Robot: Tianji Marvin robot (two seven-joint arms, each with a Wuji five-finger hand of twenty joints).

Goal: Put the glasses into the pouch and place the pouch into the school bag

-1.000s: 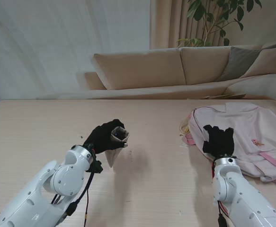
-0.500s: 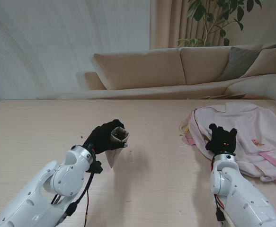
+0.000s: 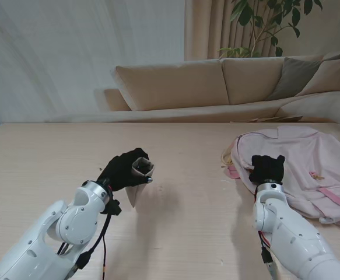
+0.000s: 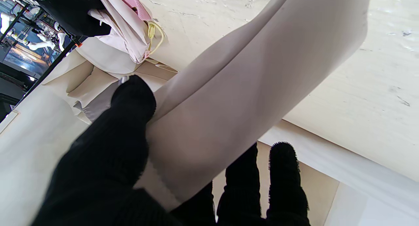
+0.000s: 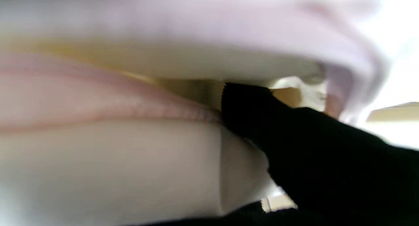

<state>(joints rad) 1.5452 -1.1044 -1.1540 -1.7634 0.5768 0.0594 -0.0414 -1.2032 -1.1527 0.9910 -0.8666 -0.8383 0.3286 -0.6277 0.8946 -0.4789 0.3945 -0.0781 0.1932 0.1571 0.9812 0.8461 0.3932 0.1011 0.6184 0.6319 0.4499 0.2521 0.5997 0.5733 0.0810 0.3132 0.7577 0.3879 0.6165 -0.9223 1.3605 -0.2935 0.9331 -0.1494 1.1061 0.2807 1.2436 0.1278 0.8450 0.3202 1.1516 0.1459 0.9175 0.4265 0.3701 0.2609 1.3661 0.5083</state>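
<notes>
The left robot hand (image 3: 125,169) is clenched around a beige pouch (image 3: 136,182), holding it clear of the desk (image 3: 47,157) with its open mouth up and its tapered end hanging toward the wood; the left wrist view shows the black fingers (image 4: 129,121) wrapped round the soft fabric near that mouth. The glasses cannot be made out, so I cannot tell whether they are inside. The pouch looks light and limp, likely to sag or fold, so a hold near the mouth seems wisest. The right robot hand (image 3: 266,169) rests at the near left edge of the pink school bag (image 3: 309,169), fingers curled on the fabric, apparently gripping the opening, though its blurred wrist view leaves that uncertain. Pouch and bag sit well apart
</notes>
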